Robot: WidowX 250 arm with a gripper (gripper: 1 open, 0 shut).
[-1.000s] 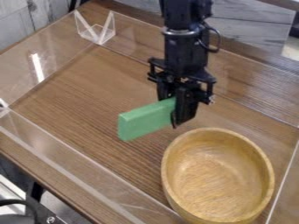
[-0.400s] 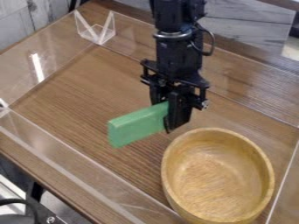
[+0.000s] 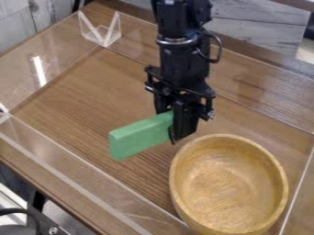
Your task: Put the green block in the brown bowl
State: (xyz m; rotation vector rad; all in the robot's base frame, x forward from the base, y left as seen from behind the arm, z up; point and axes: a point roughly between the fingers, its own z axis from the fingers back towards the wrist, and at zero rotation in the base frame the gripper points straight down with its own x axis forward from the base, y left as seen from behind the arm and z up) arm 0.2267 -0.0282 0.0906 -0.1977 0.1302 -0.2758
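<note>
Block (image 3: 139, 138), one only, is a flat matte green bar, held at its right end by the black gripper (image 3: 182, 131), whose jaws are closed part-way on it. It hangs tilted above the wood-grain table (image 3: 86, 101), just left of the single bowl (image 3: 229, 186), round, thick-walled, pale wood. No writing is legible.

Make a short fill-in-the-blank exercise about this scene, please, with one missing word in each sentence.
1. The gripper is shut on the ______ block.
2. The brown bowl has ______ inside it.
3. The block is held ______ the wooden table, not lying on it.
4. In the picture, the block is to the ______ of the bowl.

Missing words: green; nothing; above; left
</note>
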